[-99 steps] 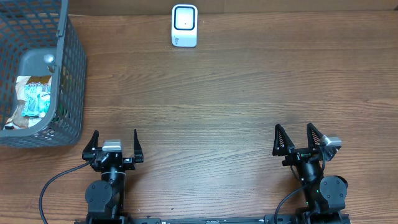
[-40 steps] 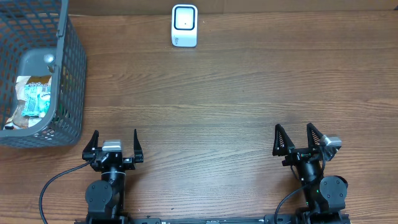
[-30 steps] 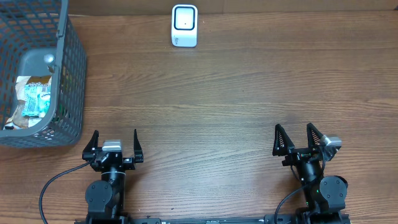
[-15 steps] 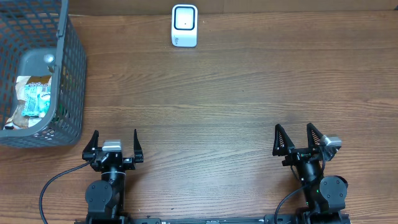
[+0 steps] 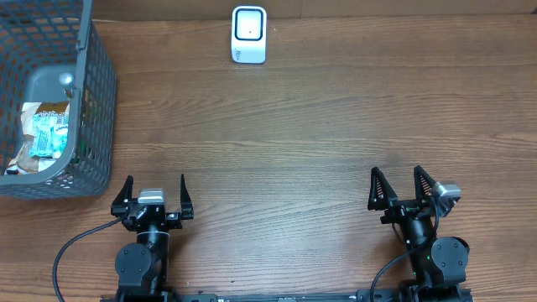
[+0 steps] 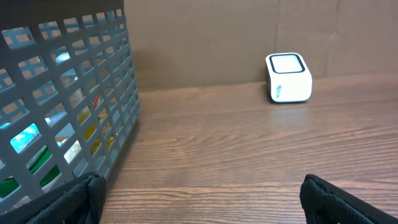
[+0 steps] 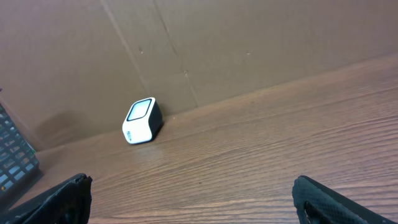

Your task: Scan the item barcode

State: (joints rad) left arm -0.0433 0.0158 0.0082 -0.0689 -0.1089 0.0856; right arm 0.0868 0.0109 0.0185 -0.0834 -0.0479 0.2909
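Note:
A white barcode scanner (image 5: 249, 34) stands at the table's far edge, also seen in the left wrist view (image 6: 288, 77) and the right wrist view (image 7: 142, 120). Packaged items (image 5: 42, 134) lie inside a grey mesh basket (image 5: 91, 101) at the far left; through its wall (image 6: 68, 106) coloured packs show. No barcode can be made out. My left gripper (image 5: 154, 192) rests open near the front edge, left of centre, with nothing between its fingers. At the front right my right gripper (image 5: 401, 186) is open too, nothing in it.
A brown cardboard wall (image 7: 217, 50) backs the wooden table (image 5: 302, 143). The basket stands just ahead and to the left of my left gripper.

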